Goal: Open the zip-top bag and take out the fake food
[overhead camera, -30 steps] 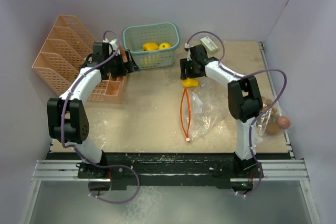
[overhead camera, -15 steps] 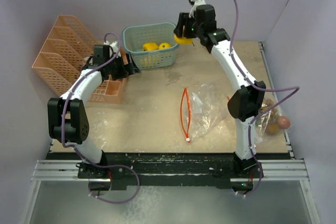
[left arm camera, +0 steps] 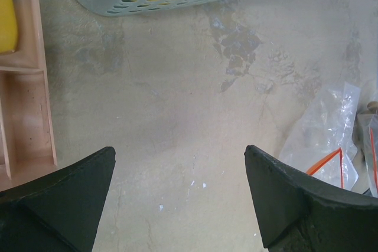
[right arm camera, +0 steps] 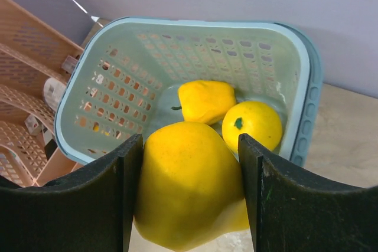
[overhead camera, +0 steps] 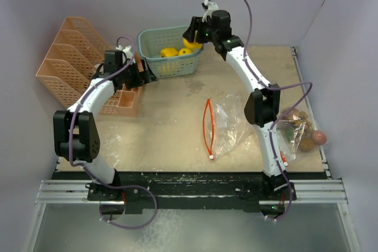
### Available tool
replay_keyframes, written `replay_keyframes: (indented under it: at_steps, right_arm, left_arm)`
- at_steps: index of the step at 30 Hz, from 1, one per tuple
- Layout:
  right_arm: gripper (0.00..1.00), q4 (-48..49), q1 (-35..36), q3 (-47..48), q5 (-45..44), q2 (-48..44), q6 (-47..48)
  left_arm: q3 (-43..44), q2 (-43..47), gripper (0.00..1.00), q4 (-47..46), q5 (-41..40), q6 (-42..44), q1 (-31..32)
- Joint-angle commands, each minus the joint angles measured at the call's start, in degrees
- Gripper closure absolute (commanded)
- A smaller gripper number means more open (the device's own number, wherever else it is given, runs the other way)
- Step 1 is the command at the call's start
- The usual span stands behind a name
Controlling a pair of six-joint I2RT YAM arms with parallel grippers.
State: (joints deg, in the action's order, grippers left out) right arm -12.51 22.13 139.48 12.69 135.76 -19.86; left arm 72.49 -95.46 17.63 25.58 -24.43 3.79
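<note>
My right gripper (overhead camera: 196, 38) (right arm camera: 190, 141) is shut on a glossy yellow piece of fake food (right arm camera: 189, 190) (overhead camera: 192, 43), held at the right end of the light-blue basket (overhead camera: 149, 35) (right arm camera: 307, 87). Two more yellow pieces (right arm camera: 207, 100) (right arm camera: 252, 123) lie inside the basket. The clear zip-top bag (overhead camera: 229, 123) (left arm camera: 331, 137) lies flat mid-table, its orange zip edge (overhead camera: 207, 125) facing left. Beside the basket's left front corner my left gripper (overhead camera: 145, 75) (left arm camera: 179, 149) hangs open over bare tabletop with nothing between its fingers.
An orange file rack (overhead camera: 65, 63) and an orange compartment tray (overhead camera: 121, 101) stand at the left. One tray slot holds a yellow item (left arm camera: 7, 22). A second clear bag with brown round pieces (overhead camera: 302, 137) sits at the table's right edge.
My right arm rose from the bag's mouth with the yellow piece and swung back and left to the basket. The left arm has not moved.
</note>
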Motion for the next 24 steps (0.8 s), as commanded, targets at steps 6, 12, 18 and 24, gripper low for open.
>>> replay_keyframes:
  at_steps: [6,12,18,24]
  right_arm:
    - [0.91,9.9,0.2,4.6,7.4,1.9,-0.7]
    - [0.89,12.9,0.2,4.7,11.6,3.2,-0.8]
    - [0.62,14.2,0.2,8.1,14.7,6.2,-2.8]
    - [0.18,14.9,-0.5,6.6,13.6,6.0,-3.2]
  left_arm:
    - [-0.1,2.1,0.07,-1.6,2.5,0.2,-0.5]
    - [0.2,1.4,0.07,-1.6,2.5,0.2,-0.4]
    - [0.6,0.8,0.07,-1.4,2.5,0.3,-0.5]
    - [1.1,0.1,0.08,-1.0,2.9,0.5,-0.5]
